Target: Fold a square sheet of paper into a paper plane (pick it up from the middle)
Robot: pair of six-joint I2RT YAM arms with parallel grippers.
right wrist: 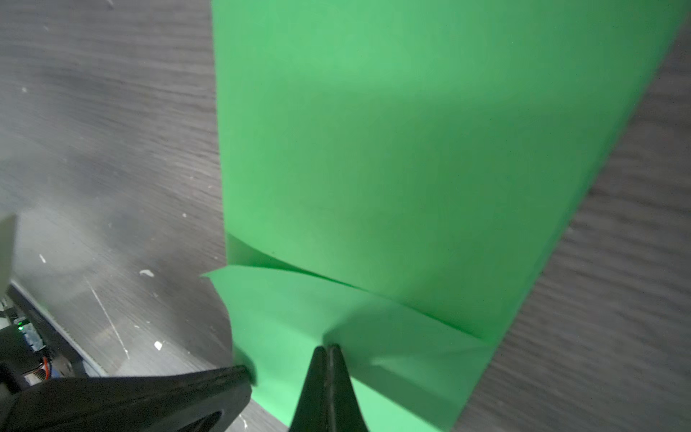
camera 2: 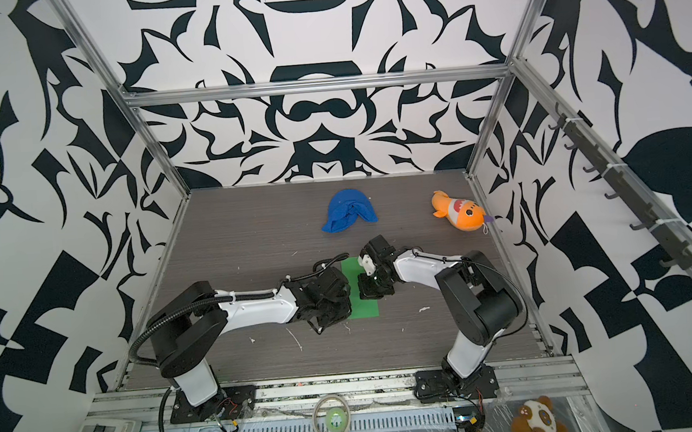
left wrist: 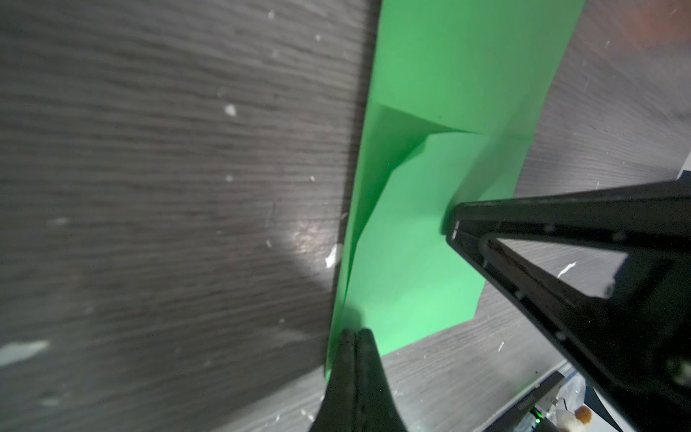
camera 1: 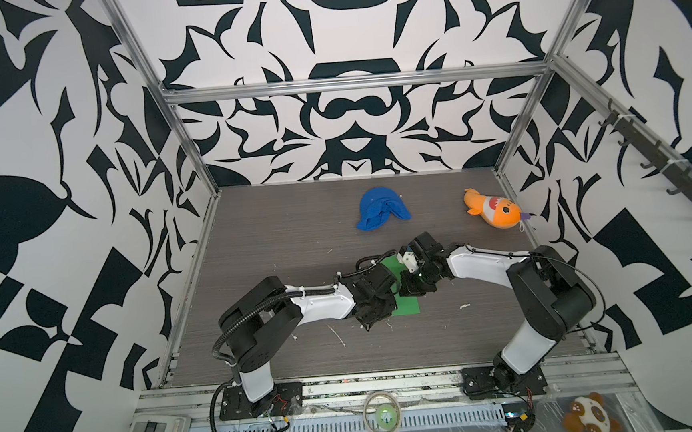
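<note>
— Square sheet of paper is lying partly folded on the table, both arms bending over it and covering much.
— Blue cloth and orange plush fish are sitting well behind. Left gripper and right gripper, jaws closed, are pressing onto it.

I see the dark wood-grain table carrying the green square sheet of paper, partly folded, near its middle. Toward the back wall lies a crumpled blue cloth, and well apart from it, near the right edge, an orange plush fish. Small white flecks dot the bare surface.
</note>
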